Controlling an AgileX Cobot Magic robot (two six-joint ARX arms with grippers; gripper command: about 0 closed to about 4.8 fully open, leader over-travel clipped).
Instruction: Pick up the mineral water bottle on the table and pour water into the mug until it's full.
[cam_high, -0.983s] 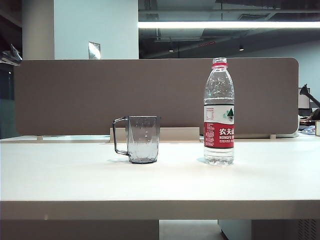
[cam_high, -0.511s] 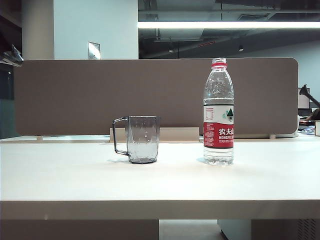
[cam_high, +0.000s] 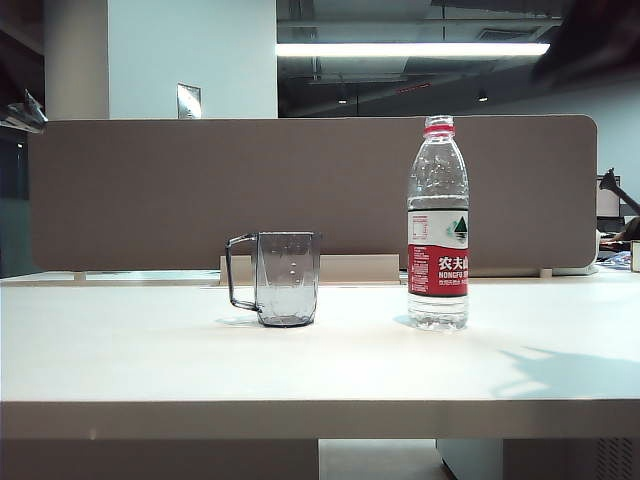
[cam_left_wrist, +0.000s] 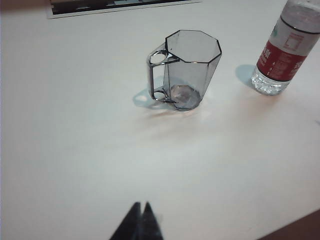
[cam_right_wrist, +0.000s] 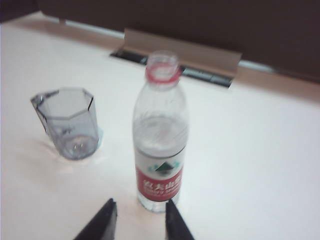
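Mineral water bottle (cam_right_wrist: 161, 145) stands upright and uncapped on the table (cam_high: 150, 360), well apart from the empty mug (cam_high: 286, 278). Right gripper (cam_right_wrist: 138, 216) is high above the table, to the right of the bottle, jaws partly open, holding nothing. Left gripper (cam_left_wrist: 140, 220), short of the mug: fingertips together, empty.

Risk: that narrow gap could nudge and topple the open bottle, spilling water.
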